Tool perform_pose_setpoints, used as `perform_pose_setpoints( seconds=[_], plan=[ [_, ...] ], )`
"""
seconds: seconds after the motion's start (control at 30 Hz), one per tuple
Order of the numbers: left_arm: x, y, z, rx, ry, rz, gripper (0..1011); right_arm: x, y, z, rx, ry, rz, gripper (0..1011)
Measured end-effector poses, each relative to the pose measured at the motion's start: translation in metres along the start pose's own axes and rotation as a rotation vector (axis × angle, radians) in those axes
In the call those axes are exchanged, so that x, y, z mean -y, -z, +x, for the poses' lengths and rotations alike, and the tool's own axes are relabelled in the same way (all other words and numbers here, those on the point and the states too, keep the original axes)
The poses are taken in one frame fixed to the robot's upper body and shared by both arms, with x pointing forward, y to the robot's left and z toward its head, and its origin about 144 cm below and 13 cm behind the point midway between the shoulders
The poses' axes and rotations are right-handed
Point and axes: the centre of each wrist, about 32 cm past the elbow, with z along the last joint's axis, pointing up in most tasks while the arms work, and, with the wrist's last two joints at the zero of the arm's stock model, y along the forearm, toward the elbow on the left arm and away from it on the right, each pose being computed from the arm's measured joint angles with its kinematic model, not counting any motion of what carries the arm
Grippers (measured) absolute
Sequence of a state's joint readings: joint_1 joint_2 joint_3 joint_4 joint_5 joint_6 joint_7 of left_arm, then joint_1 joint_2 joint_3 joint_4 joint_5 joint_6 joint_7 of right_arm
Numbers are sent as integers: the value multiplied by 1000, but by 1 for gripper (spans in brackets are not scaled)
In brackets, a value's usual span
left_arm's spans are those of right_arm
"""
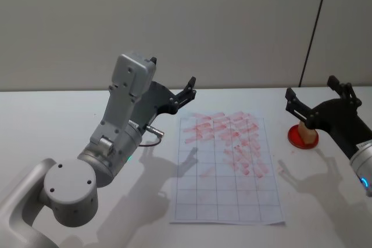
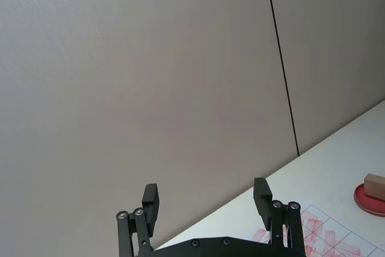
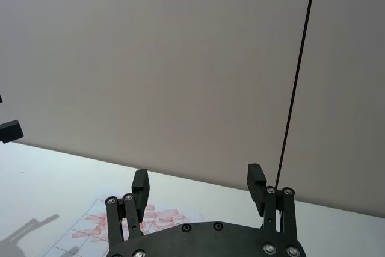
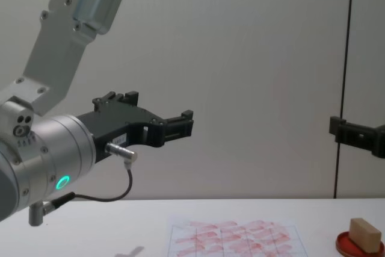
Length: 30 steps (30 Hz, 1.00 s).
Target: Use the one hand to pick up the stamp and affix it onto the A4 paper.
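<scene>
The stamp [image 1: 308, 135], a small tan wooden block, rests on a flat round red dish [image 1: 294, 136] on the table's right side; it also shows in the chest view [image 4: 365, 233] and the left wrist view [image 2: 374, 185]. The A4 paper [image 1: 226, 172] lies flat mid-table, its far grid cells smeared red-pink. My right gripper [image 1: 310, 87] hovers open, raised above the dish and stamp, touching neither. The left gripper [image 1: 172, 72] is held high and open over the table left of the paper's far corner, with nothing between its fingers [image 2: 260, 192].
The white table [image 1: 58, 120] runs back to a plain wall with a dark vertical seam [image 1: 314, 27]. The big silver left arm with its green ring [image 4: 62, 182] takes up the near left. A short cable [image 1: 156, 137] hangs at the left wrist.
</scene>
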<state>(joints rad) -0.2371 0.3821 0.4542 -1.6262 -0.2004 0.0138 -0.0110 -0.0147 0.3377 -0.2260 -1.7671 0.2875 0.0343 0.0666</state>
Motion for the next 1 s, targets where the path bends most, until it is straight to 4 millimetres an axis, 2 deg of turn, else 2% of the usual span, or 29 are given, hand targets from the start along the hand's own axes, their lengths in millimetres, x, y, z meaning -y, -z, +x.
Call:
perform_pose_setpoints(
  seconds=[1.0],
  plan=[
    [0,0,0,0,0,0,1001,-1,-1,-3,-1,8,-2,1001]
  ],
)
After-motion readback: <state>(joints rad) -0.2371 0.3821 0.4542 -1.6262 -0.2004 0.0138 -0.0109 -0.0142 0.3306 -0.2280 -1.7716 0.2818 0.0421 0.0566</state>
